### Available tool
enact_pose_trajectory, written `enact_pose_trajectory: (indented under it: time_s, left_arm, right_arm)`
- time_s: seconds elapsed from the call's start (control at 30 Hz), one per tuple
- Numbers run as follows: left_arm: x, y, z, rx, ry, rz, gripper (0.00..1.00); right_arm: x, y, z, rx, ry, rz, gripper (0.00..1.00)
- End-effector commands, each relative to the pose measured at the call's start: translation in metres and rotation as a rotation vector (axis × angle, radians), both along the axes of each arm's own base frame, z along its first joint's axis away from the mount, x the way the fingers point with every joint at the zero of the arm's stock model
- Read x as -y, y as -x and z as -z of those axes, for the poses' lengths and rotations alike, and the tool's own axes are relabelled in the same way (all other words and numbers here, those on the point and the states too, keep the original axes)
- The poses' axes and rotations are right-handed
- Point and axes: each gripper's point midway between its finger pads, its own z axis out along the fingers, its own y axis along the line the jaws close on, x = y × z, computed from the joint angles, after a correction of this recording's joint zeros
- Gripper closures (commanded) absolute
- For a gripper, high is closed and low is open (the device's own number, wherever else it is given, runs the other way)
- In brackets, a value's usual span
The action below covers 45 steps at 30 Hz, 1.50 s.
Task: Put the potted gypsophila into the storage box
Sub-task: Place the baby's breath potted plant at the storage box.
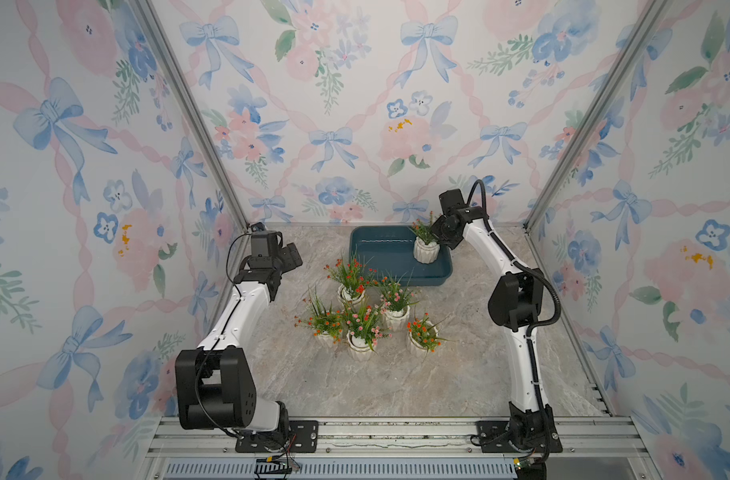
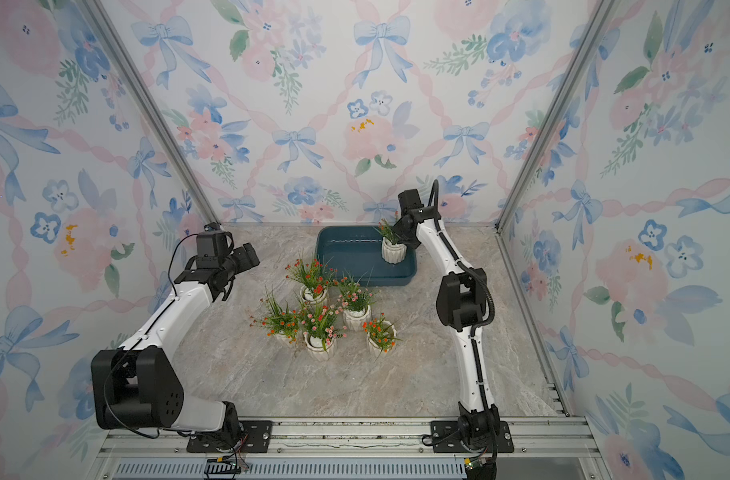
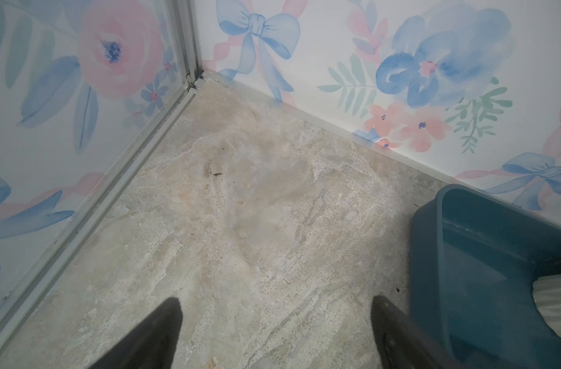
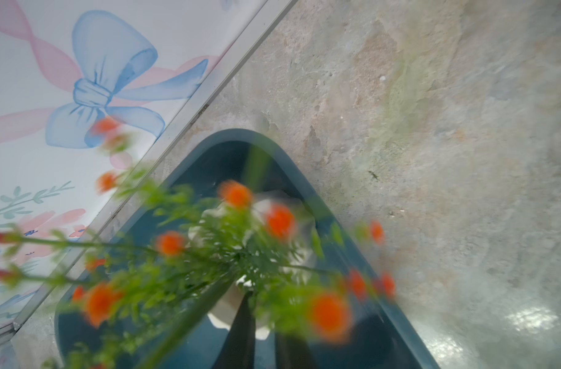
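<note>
The marble-patterned tabletop (image 1: 355,386) carries everything. At its far side lies the dark teal storage box (image 1: 380,249), shown in both top views.

The right gripper (image 1: 437,241) reaches over the box's right end with its jaws drawn nearly together on one potted gypsophila (image 1: 425,251). It seems to hold the sprigs or the rim rather than the white ribbed body. This pot is upright inside the box, against the right wall. The left gripper (image 3: 272,335) is spread wide and empty, over bare table near the box's left end.

By my reading, one of six plants is in place but not yet let go. Five other pots (image 1: 361,345) stand clustered on the table in front of the box, so most of the work remains.

The right wrist view is a blur of orange blossoms, hiding just where the fingers (image 4: 241,322) bite. I cannot tell whether the held pot's base rests on the box floor or hangs just above it. The left wrist view cuts the box to one corner.
</note>
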Motion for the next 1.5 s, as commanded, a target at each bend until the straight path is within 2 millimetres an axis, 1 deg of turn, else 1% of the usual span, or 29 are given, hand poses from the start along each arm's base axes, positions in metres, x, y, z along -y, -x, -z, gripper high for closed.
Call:
enact_pose_trajectory:
  time_s: [0.0, 0.3, 0.53, 0.93, 1.13, 1.23, 1.33, 1.4, 1.47]
  left_arm:
    - [-0.003, -0.002, -0.002, 0.000, 0.019, -0.009, 0.07]
    - [-0.004, -0.002, -0.002, 0.001, 0.018, -0.012, 0.07]
    - [-0.004, -0.002, -0.003, 0.001, 0.019, -0.011, 0.07]
    - [-0.003, -0.001, -0.007, 0.011, 0.019, -0.012, 0.07]
    - [-0.004, 0.000, -0.008, 0.014, 0.019, -0.014, 0.07]
    - [-0.004, 0.000, -0.008, 0.015, 0.018, -0.013, 0.07]
    - [-0.005, 0.000, -0.008, 0.014, 0.017, -0.015, 0.07]
    - [-0.004, 0.000, -0.009, 0.016, 0.018, -0.015, 0.07]
    - [-0.005, 0.000, -0.008, 0.015, 0.017, -0.016, 0.07]
  right_arm:
    - [0.001, -0.002, 0.023, -0.028, 0.009, 0.015, 0.84]
    - [-0.002, -0.002, 0.016, -0.013, 0.016, -0.013, 0.84]
    - [-0.002, 0.001, 0.015, -0.017, 0.026, -0.032, 0.82]
    - [-0.003, 0.004, 0.004, -0.005, 0.035, -0.061, 0.79]
    - [-0.004, 0.005, 0.004, -0.005, 0.039, -0.067, 0.76]
    - [-0.005, 0.006, 0.003, -0.005, 0.042, -0.076, 0.72]
    - [-0.006, 0.007, 0.001, 0.002, 0.046, -0.088, 0.63]
    - [-0.008, 0.007, -0.002, 0.011, 0.051, -0.101, 0.53]
    - [-0.010, 0.006, -0.004, 0.020, 0.054, -0.115, 0.46]
